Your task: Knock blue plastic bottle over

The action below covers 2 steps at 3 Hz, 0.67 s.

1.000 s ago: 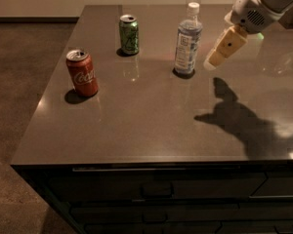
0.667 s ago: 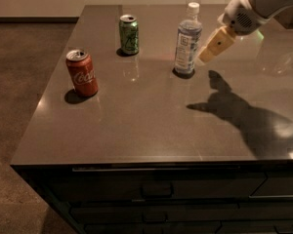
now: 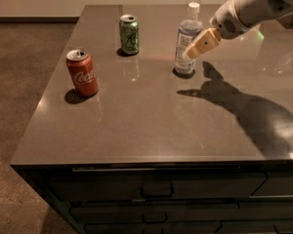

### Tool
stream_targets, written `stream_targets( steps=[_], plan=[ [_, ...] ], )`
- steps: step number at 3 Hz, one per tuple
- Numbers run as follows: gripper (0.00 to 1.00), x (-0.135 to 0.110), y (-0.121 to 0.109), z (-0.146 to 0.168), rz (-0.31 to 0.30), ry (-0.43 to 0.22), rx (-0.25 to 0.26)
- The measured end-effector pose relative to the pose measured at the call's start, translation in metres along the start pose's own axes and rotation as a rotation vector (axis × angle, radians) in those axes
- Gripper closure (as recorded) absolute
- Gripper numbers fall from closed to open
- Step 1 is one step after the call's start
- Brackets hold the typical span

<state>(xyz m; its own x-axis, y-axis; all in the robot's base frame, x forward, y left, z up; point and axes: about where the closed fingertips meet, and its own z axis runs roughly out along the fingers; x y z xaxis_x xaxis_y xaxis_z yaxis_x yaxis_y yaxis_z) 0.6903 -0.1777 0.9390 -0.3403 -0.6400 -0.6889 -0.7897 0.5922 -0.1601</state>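
Note:
The blue plastic bottle stands upright on the dark table, with a white cap and a pale label. My gripper comes in from the upper right on a white arm. One of its tan fingertips shows in front of the bottle's label, overlapping it in the view.
A green can stands to the left of the bottle at the back. A red Coca-Cola can stands nearer the left edge. The table ends at the front above dark drawers. The arm's shadow lies on the right part of the tabletop.
My gripper has moved left toward the bottle, from well to its right to where it overlaps it in the view. The bottle still stands upright in the same place.

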Motion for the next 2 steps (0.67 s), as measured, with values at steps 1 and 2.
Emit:
stream_targets(
  steps=[1,2],
  plan=[
    [0.0,-0.011,-0.004,0.015,0.022,-0.045,-0.007],
    [0.26,-0.025,-0.003,0.024,0.039,-0.072,-0.015]
  ],
)
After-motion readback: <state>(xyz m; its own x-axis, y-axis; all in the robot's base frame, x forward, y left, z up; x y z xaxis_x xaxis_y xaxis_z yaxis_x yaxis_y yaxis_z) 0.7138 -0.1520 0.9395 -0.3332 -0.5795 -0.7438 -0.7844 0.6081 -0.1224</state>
